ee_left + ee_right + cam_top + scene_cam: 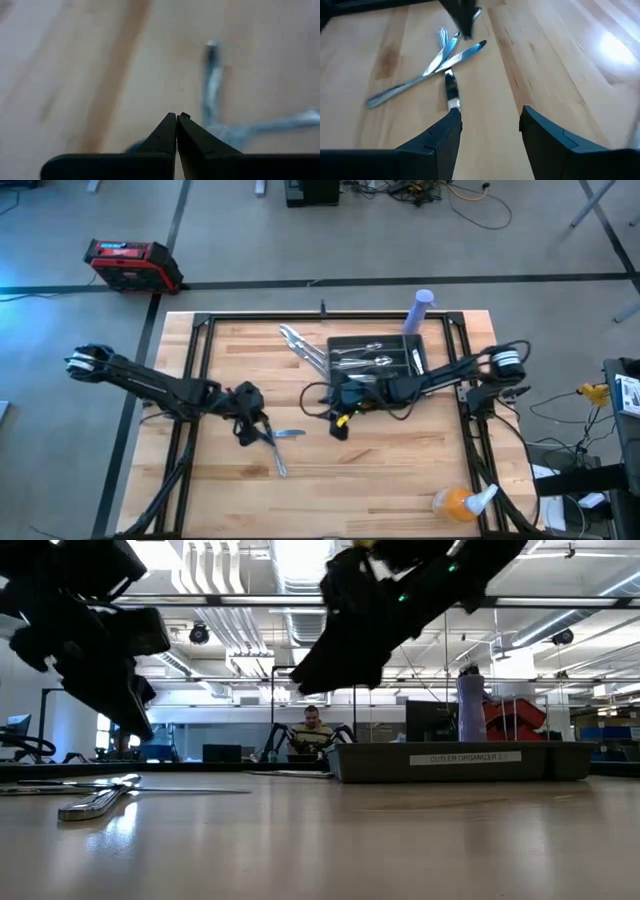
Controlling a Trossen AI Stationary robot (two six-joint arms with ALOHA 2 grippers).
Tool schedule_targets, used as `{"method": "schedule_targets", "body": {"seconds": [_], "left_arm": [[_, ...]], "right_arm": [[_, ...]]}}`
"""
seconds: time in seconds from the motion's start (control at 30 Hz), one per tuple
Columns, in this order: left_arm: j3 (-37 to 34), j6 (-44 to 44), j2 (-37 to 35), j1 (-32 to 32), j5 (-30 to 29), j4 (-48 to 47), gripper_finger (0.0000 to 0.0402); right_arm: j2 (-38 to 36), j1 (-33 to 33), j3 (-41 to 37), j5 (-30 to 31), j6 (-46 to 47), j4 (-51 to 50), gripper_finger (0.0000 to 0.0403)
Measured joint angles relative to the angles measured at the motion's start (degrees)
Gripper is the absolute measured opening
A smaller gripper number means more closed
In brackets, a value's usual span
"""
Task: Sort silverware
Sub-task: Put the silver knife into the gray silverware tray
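On the wooden table (400, 470), a tray (450, 762) labelled "CUTLERY ORGANIZER"; left gripper (177, 131) clenched empty, right gripper (490, 125) released.

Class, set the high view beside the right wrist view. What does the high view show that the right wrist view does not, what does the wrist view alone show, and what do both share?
Only the high view shows the dark cutlery tray holding silverware, a second silverware pile beside it, a purple cylinder, an orange spray bottle and both arms whole.

Only the right wrist view shows the right gripper with its fingers apart and nothing between them.

Both show the wooden table and the loose crossed silverware under the left gripper, whose fingers the left wrist view shows shut.
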Motion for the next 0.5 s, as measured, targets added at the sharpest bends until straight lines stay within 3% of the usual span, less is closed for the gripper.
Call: {"method": "schedule_targets", "body": {"seconds": [0.1,0.5], "left_arm": [[0.0,-4.1,4.1,0.0,-4.7,-0.1,0.0000],[0.0,-17.6,14.3,0.0,-4.8,-2.4,0.0000]], "right_arm": [[4.3,0.3,3.7,-0.1,-2.4,0.8,0.0183],[12.0,0.1,13.7,-0.1,-7.8,-2.8,0.0183]]}}
